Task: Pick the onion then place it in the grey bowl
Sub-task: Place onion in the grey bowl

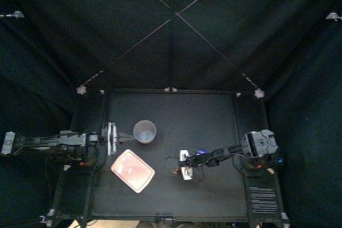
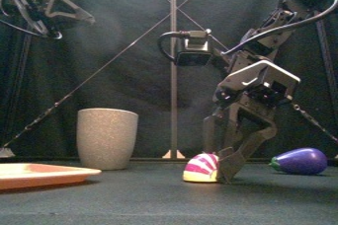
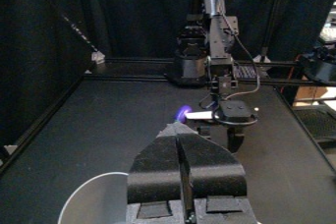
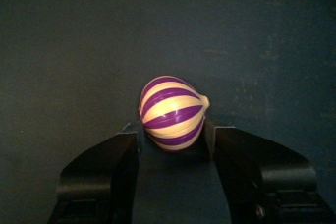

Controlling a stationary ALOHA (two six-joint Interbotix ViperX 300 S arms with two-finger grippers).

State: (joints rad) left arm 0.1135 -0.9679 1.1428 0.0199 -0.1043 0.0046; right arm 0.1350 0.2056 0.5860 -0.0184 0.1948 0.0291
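Observation:
A purple-and-cream striped onion (image 4: 175, 115) lies on the black table, right of the middle (image 2: 203, 167). My right gripper (image 2: 219, 160) has come down over it, and its jaws press against both sides of the onion (image 4: 175, 141). The tall grey speckled cup (image 2: 107, 137) stands upright to the left, further back (image 1: 144, 130). At the table's left side my left gripper (image 3: 184, 140) rests with its jaws shut on nothing, raised high, just left of the cup.
A flat pink tray (image 2: 40, 175) lies at the front left (image 1: 132, 169). A purple eggplant (image 2: 301, 160) lies on the table to the right of the onion, close to the right arm.

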